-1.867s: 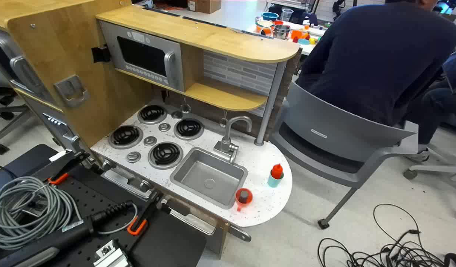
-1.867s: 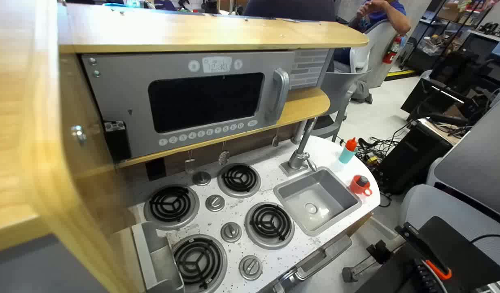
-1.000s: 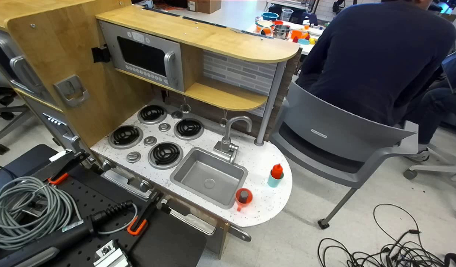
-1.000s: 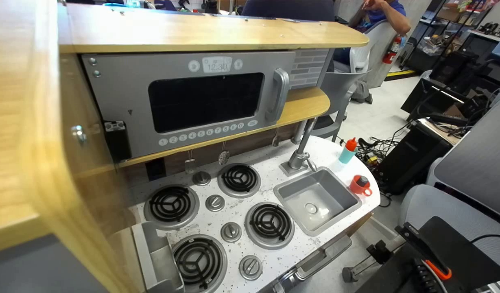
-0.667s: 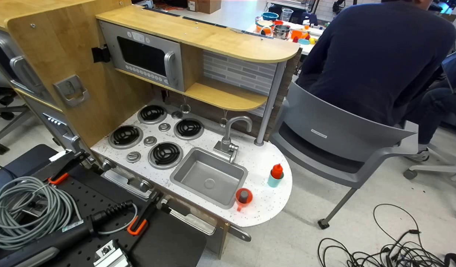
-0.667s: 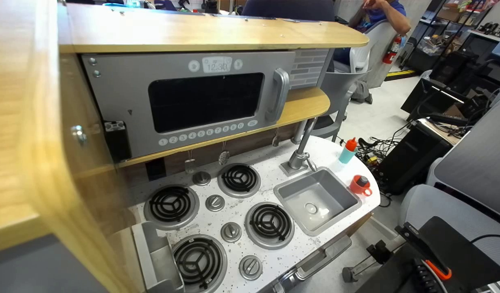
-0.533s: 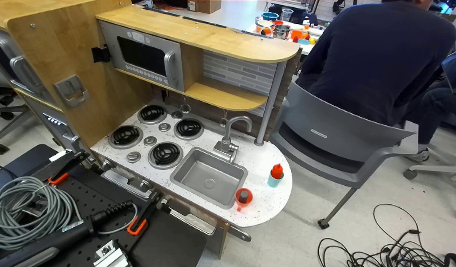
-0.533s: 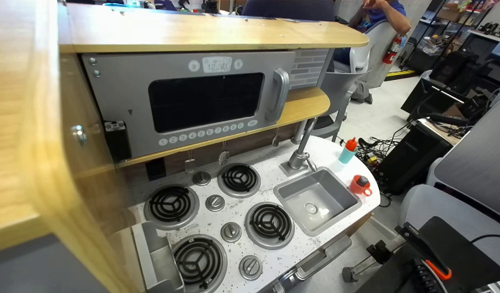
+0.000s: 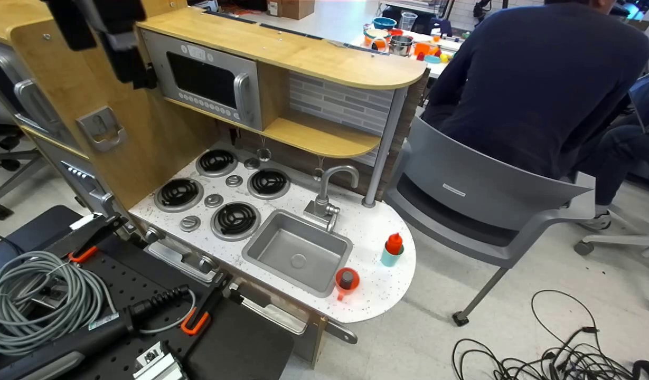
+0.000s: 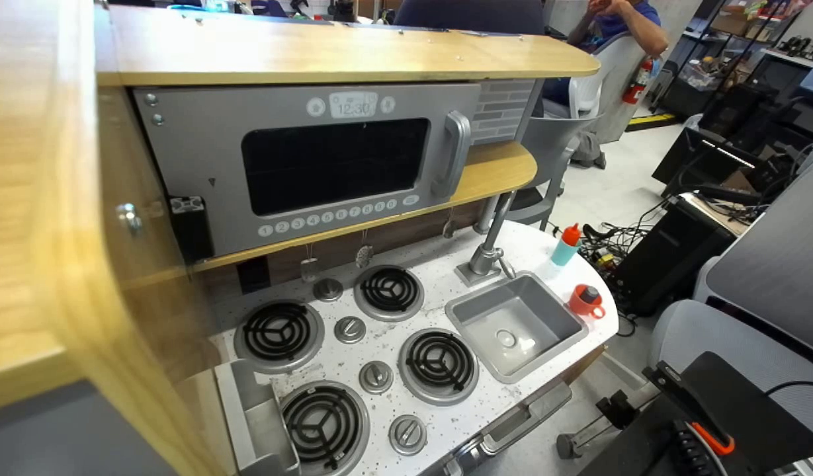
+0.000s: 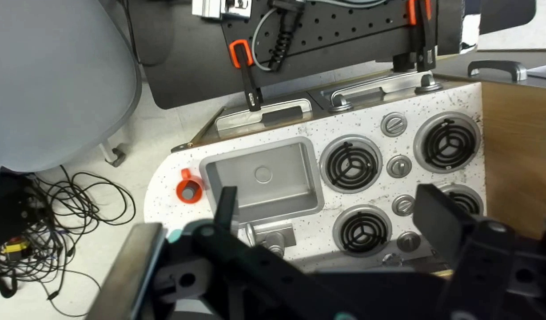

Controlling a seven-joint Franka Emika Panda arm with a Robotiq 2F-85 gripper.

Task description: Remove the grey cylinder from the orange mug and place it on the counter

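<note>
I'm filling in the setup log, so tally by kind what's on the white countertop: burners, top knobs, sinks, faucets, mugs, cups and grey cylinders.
Burners: 4
Top knobs: 4
Sink: 1
Faucet: 1
Orange mug: 1
Teal cup: 1
Grey cylinder: 1, inside that mug
Total: 13

Rm. interior w/ pale flr., brightly lit.
In an exterior view: gray castered chair, blk. perf. tabletop, wht. brick-pattern wall at far rear; blk. cables tangled on flr. In an exterior view: red fire ext. at gray wall or col. (unclear which), yel./blk. strip on flr.; glare along upper wood shelf.
</note>
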